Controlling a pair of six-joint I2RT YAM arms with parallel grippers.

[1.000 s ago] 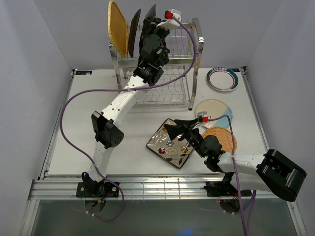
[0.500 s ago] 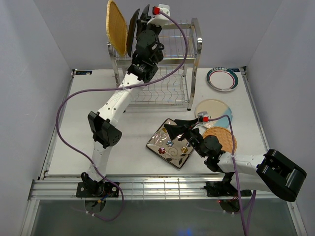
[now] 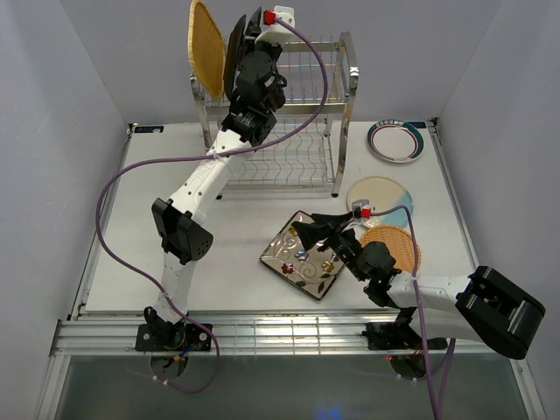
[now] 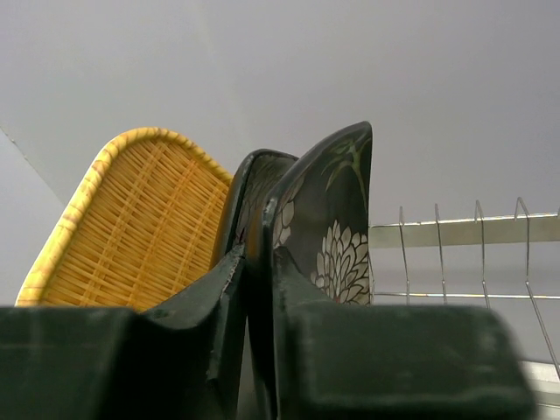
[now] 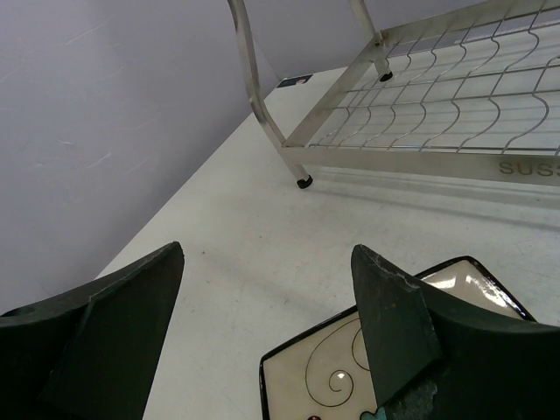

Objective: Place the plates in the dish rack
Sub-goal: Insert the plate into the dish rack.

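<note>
The dish rack [image 3: 337, 96] stands at the back of the table. On its top tier a woven plate [image 3: 208, 48] and a black square plate [image 3: 235, 57] stand upright. My left gripper [image 3: 253, 37] is shut on a second black flowered plate [image 4: 337, 227], held upright against the first black plate [image 4: 254, 188], with the woven plate [image 4: 131, 227] beyond. My right gripper [image 3: 306, 231] is open and empty, well above the far corner of the cream floral square plate [image 3: 302, 258], which lies flat on the table and also shows in the right wrist view [image 5: 350, 367].
A teal-rimmed round plate [image 3: 396, 141] lies at the back right. A cream-blue round plate [image 3: 378, 194] and a second woven plate [image 3: 398, 245] lie behind the right arm. The rack's lower shelf [image 5: 420, 96] is ahead of the right gripper. White walls enclose the table.
My left arm has carried the black flowered plate left along the top tier, up against the other black plate. The right arm has not moved.
</note>
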